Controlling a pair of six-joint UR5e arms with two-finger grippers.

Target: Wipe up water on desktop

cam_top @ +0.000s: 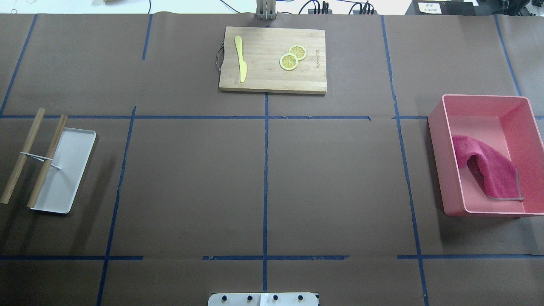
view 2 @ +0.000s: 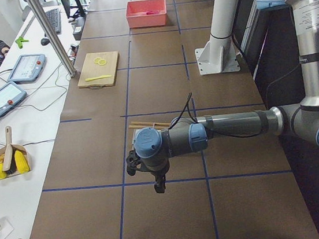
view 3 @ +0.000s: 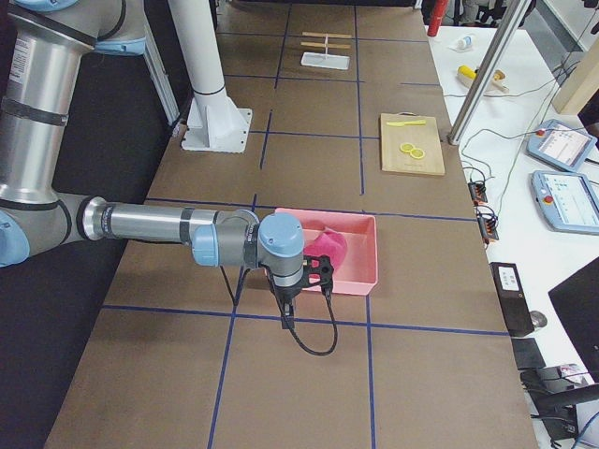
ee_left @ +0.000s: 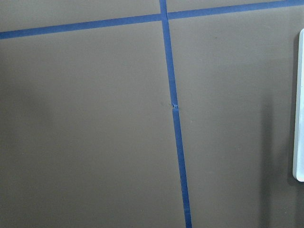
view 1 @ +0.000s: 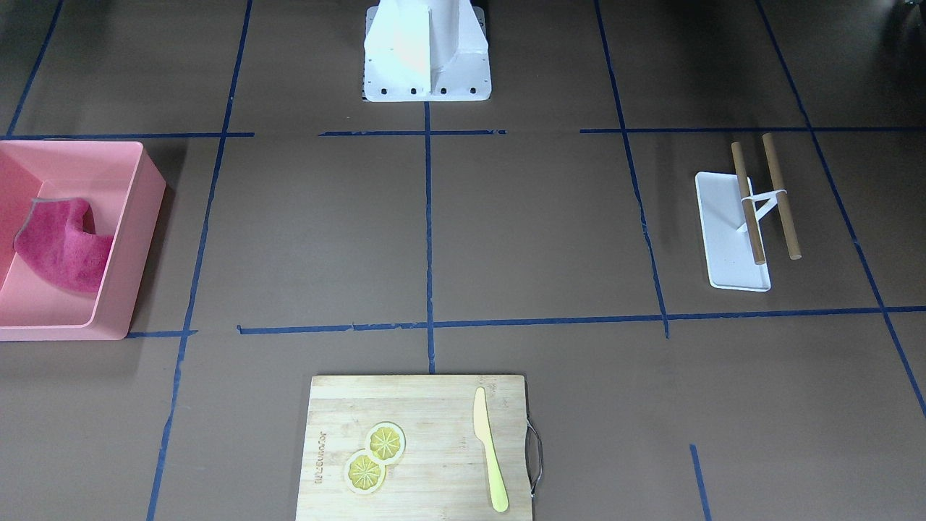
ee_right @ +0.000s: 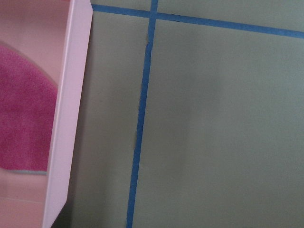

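The desktop (cam_top: pixel 191 178) is brown with dark-blue tape lines; I see no water on it in any view. A magenta cloth (cam_top: pixel 488 170) lies in a pink bin (cam_top: pixel 484 97) at the robot's right; it also shows in the right wrist view (ee_right: pixel 19 123). My right gripper (view 3: pixel 323 271) hovers beside the bin's near wall, seen only in the exterior right view. My left gripper (view 2: pixel 133 163) hovers over the desktop near the white tray, seen only in the exterior left view. Both are open. Neither wrist view shows fingers.
A white tray (cam_top: pixel 70 170) with two wooden sticks (cam_top: pixel 21 157) across it lies at the robot's left. A bamboo cutting board (cam_top: pixel 272 76) at the far middle holds a yellow knife (cam_top: pixel 241 59) and two lemon slices (cam_top: pixel 289 61). The robot base (view 1: pixel 427 51) stands at the near edge.
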